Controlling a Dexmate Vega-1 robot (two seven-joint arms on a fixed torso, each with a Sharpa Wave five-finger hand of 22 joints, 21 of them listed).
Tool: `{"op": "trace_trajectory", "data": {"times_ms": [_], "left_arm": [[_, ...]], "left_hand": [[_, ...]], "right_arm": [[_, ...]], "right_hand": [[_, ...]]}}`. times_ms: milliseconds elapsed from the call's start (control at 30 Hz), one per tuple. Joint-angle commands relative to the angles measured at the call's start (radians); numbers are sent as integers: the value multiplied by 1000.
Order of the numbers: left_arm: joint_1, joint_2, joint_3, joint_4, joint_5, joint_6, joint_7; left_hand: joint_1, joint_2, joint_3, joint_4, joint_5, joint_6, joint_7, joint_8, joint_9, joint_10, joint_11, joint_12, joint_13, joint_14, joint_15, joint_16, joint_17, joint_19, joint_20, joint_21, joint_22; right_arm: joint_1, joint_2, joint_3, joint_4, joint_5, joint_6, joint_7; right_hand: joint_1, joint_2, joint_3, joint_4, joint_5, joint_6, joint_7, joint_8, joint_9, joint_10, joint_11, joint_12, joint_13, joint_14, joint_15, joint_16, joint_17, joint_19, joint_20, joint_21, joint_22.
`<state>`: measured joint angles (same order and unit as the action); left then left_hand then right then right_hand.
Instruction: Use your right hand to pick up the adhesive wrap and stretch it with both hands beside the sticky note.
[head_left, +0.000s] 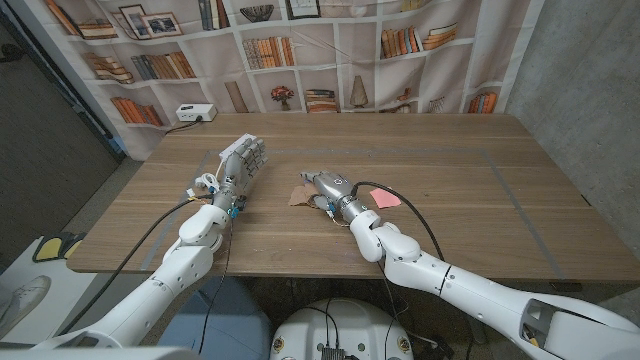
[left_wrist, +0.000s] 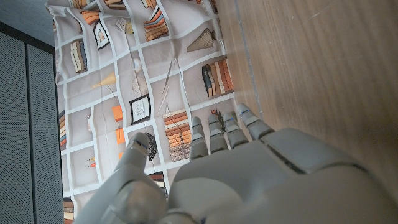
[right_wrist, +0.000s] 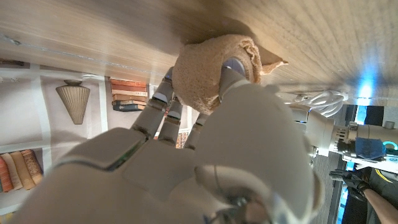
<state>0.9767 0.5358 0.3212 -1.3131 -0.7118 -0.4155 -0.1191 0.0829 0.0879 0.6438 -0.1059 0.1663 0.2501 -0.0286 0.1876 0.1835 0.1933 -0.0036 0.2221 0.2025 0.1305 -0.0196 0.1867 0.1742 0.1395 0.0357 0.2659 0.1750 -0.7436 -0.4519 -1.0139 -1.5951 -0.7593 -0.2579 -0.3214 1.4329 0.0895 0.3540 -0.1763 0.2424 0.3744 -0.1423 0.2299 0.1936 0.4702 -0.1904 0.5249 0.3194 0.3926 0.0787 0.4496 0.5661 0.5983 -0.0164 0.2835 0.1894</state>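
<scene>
I have the right robot hand (head_left: 322, 187) at the centre of the head view, its fingers (right_wrist: 231, 70) wrapped around the tan adhesive wrap (right_wrist: 208, 68) low over the table (head_left: 480, 170), the pink sticky note (head_left: 384, 197) just right. The left robot hand (head_left: 240, 164) waits open, fingers spread. The pickup looks in hand; next I'd lift, then bring the left across to stretch.

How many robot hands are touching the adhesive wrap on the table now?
1: the right hand grips the adhesive wrap. The left hand stands apart, holding nothing.
</scene>
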Motion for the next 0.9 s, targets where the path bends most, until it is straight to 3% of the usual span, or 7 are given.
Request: {"op": "trace_trajectory", "data": {"times_ms": [33,200,433,567,633,700,900], "left_arm": [[-5,-7,9,-2,11,5,15],[-13,-10,13,-1,18,8,21],[-31,-17,22,9,29,12,27],[-44,-27,31,12,36,16,29],[-53,-33,37,16,39,20,29],[-62,-38,43,20,44,23,29],[-85,-45,57,22,60,32,36]], "left_hand": [[-1,8,4,4,5,8,3,7,2,11,2,5,1,10,1,1,3,7,1,-2,1],[-1,7,4,4,5,12,2,8,2,13,1,6,1,13,0,2,3,8,1,-4,1],[-1,7,4,4,5,14,3,8,2,18,-2,7,1,15,-1,2,3,10,2,-6,1],[-1,7,4,4,5,16,3,9,2,20,-1,7,2,17,-1,2,3,12,1,-7,1],[-1,7,4,4,5,17,3,9,2,20,-2,7,2,18,0,2,3,12,1,-7,1],[-1,7,5,4,5,19,3,9,2,23,-3,8,2,18,-1,2,3,14,1,-8,1],[-1,7,5,4,5,23,4,10,2,26,-3,9,2,22,-1,4,3,15,2,-9,1]], "right_arm": [[-29,-5,40,36,52,99,-151],[-55,-11,93,10,125,134,-177],[-95,-18,167,-36,202,155,-224],[-115,-21,198,-53,234,171,-246],[-123,-22,213,-59,253,180,-253],[-130,-19,233,-62,280,189,-260],[-154,-9,294,-88,345,178,-287]], "right_hand": [[33,3,-20,7,-6,75,-12,9,8,66,-3,51,27,369,-317,221,168,98,-44,47,17],[43,20,-26,14,-4,128,-22,5,12,95,-11,81,46,395,-318,195,186,160,-37,101,31],[43,25,-28,16,-2,143,-8,5,13,102,-9,82,43,409,-318,188,191,163,-49,113,33],[38,28,-34,18,-1,189,7,12,14,145,1,94,35,428,-317,172,199,160,-60,130,35],[32,28,-40,20,-2,219,10,15,15,183,1,106,32,439,-318,159,205,161,-84,144,35],[26,27,-44,22,-4,240,11,18,15,200,4,110,28,446,-318,150,208,168,-91,155,35],[4,36,-53,30,-12,314,21,31,16,249,12,118,16,467,-318,121,213,181,-99,185,31]]}}
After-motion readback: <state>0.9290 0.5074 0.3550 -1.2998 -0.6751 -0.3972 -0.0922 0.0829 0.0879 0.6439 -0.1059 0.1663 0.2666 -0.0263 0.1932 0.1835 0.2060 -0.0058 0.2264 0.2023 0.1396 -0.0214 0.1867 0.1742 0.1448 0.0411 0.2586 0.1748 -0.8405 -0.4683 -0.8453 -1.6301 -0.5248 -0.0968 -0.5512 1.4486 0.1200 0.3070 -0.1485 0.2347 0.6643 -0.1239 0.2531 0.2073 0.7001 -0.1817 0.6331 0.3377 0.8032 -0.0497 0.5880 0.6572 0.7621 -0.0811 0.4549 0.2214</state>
